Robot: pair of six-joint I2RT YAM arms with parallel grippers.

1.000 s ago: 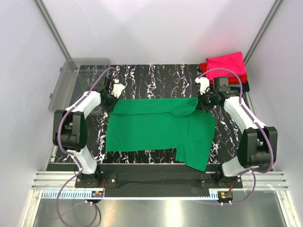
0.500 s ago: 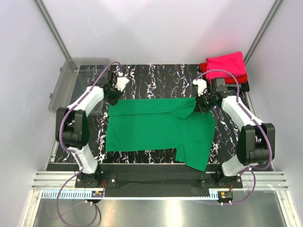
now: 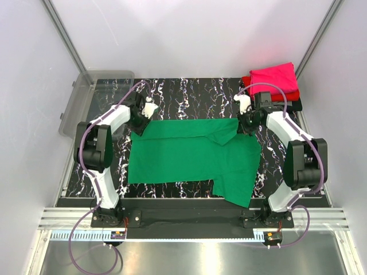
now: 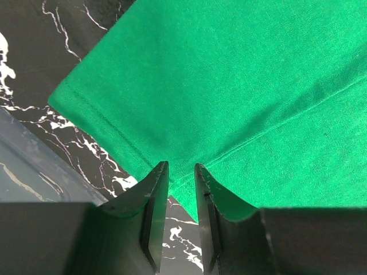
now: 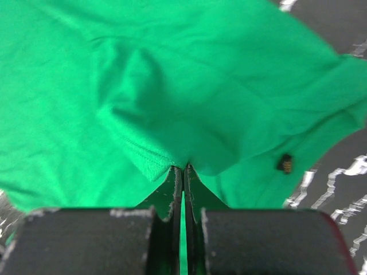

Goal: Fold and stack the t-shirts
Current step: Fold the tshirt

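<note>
A bright green t-shirt [image 3: 189,154] lies spread on the marbled table, its far edge folded over. My left gripper [image 3: 140,123] is at its far-left corner; in the left wrist view [image 4: 180,169] the jaws stand a narrow gap apart over the shirt's hem [image 4: 114,129], holding nothing. My right gripper [image 3: 245,123] is at the far-right sleeve; in the right wrist view [image 5: 182,169] it is shut on a pinched fold of green cloth [image 5: 172,103]. A folded magenta-pink shirt [image 3: 274,77] lies on a red one [image 3: 291,95] and a black one [image 3: 297,105] at the far right.
A clear grey plastic bin [image 3: 86,97] leans at the far-left edge of the table and shows in the left wrist view [image 4: 28,177]. Metal frame posts stand at both far corners. The green shirt's near-right part hangs towards the table's front edge [image 3: 172,200].
My left gripper has swung right and come down to the shirt's far-left corner. My right gripper has come down slightly, still at the sleeve.
</note>
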